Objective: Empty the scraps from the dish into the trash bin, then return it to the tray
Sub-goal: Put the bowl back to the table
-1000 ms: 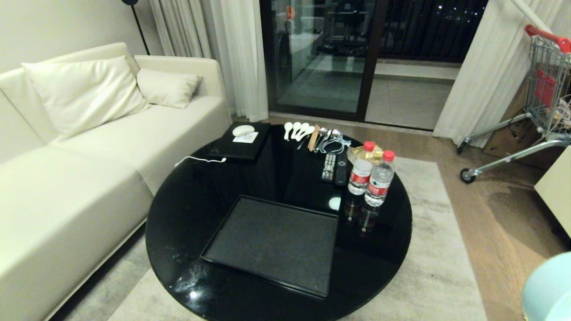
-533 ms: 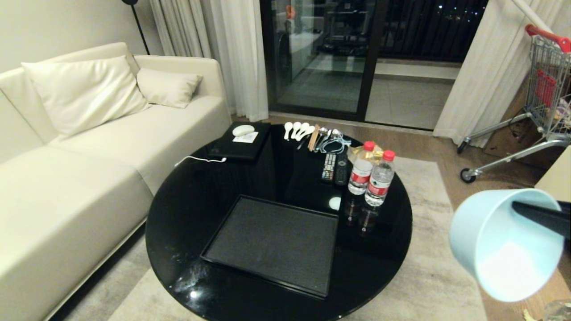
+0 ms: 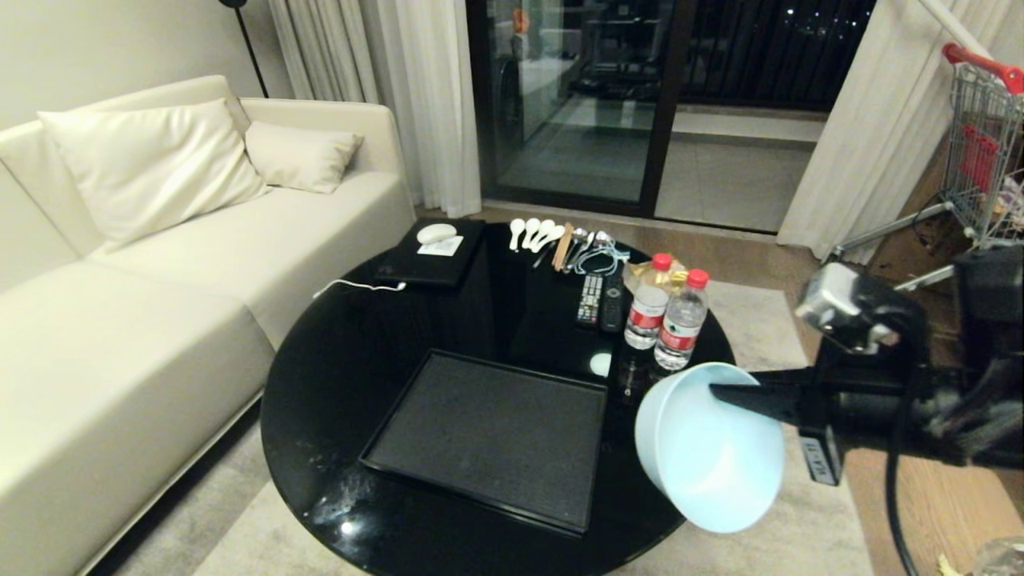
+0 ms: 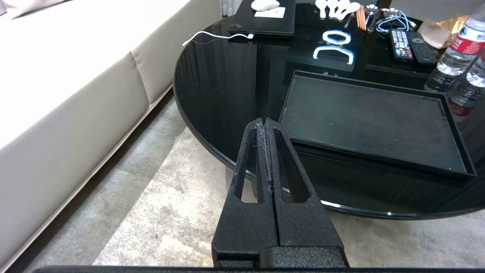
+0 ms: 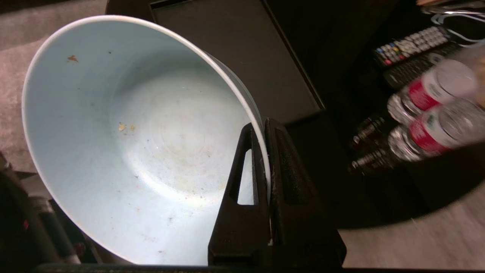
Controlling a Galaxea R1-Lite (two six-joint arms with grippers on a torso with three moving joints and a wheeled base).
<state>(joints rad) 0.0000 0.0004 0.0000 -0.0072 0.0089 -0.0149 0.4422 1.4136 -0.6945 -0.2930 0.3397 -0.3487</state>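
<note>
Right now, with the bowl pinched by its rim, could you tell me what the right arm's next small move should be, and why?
Probably carry the pale-blue bowl further left over the black tray and level it. The right gripper clamps its rim, the bowl hangs tilted at the table's right edge, and only specks remain inside, so the emptying looks done.

My pale-blue dish [image 3: 708, 448] hangs tilted on its side at the frame's lower right, nearly empty, only tiny crumbs inside. My black tray [image 3: 488, 436] lies flat and bare at lower centre.
</note>
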